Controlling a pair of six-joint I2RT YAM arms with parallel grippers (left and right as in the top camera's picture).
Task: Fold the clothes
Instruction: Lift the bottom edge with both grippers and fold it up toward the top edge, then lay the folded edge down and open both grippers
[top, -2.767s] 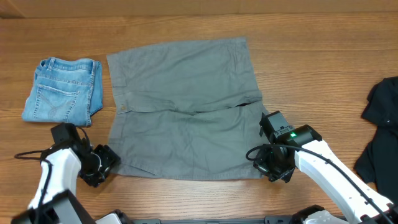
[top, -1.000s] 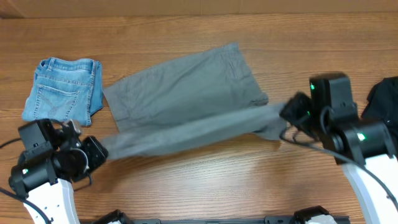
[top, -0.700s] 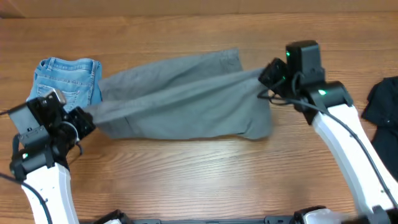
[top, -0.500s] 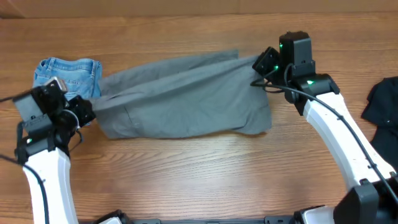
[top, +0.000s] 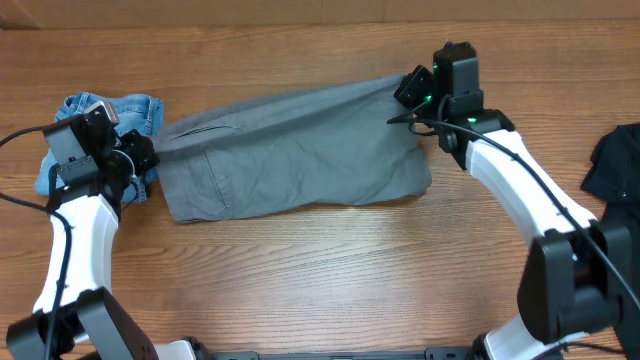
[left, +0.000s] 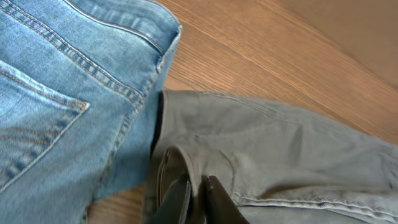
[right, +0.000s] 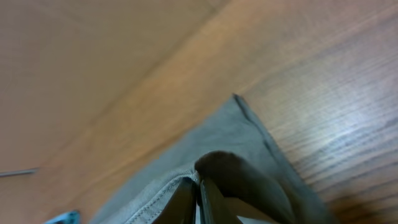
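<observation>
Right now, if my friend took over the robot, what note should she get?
Left gripper: shut on the left end of the grey shorts, beside the denim shorts.
Right gripper: shut on the grey shorts at their far right corner.
Black garment: at the right edge of the table, no gripper on it.
Done: grey shorts doubled over once.
Left: let go, fold them smaller, then probably the black garment.

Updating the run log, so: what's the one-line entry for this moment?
phase: folding | grey shorts: doubled over | left gripper: shut on grey shorts | right gripper: shut on grey shorts
</observation>
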